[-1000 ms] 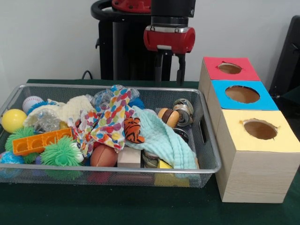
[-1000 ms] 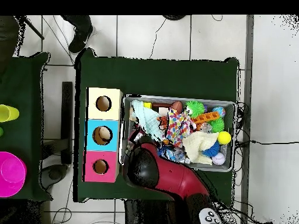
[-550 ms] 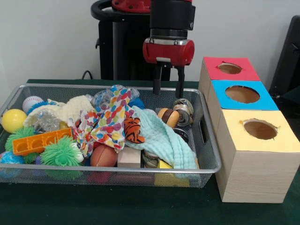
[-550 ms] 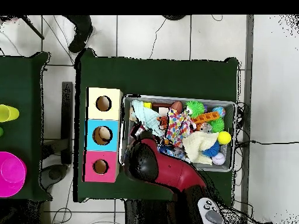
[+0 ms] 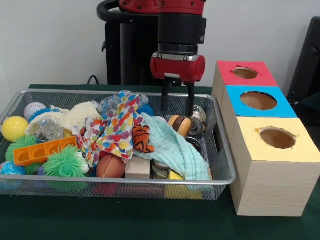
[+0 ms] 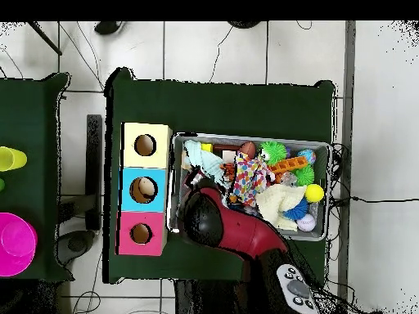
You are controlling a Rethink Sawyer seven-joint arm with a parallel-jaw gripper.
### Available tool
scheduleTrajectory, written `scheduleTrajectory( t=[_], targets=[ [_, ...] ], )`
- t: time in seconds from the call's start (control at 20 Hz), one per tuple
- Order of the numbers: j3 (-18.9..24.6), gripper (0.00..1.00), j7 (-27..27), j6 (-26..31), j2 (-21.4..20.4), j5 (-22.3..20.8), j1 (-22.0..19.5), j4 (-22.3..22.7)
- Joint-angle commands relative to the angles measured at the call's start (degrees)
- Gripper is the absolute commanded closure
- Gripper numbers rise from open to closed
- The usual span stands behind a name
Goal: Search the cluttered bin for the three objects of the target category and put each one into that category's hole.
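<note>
Two tool [image 5: 176,104] prongs hang parted and empty above the bin [image 5: 223,165]; toy burger [image 5: 179,124] just below.

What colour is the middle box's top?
Blue, clearest in the front view.

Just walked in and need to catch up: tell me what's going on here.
A red and black robot arm is lowering its open hand into a wire bin cluttered with toys and cloths, right above a small toy burger. It holds nothing yet. Beside the bin stands a wooden box with red, blue and yellow holes.
</note>
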Motion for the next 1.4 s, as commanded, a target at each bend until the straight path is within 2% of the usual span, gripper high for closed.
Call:
scheduleTrajectory(
  t=[0.05, 0.35, 0.8, 1.4],
  targets=[
    [0.14, 0.0, 3.71, -2.76, 3.08, -3.96, -0.75, -5.35],
    [1.75, 0.0, 0.62, 1.75, 1.94, -7.54, -4.85, -6.53],
    [3.48, 0.0, 1.27, 1.75, 2.33, -11.68, -8.44, -6.95],
    [2.94, 0.0, 4.5, -0.99, 3.33, -12.56, -7.46, -6.46]
  ],
)
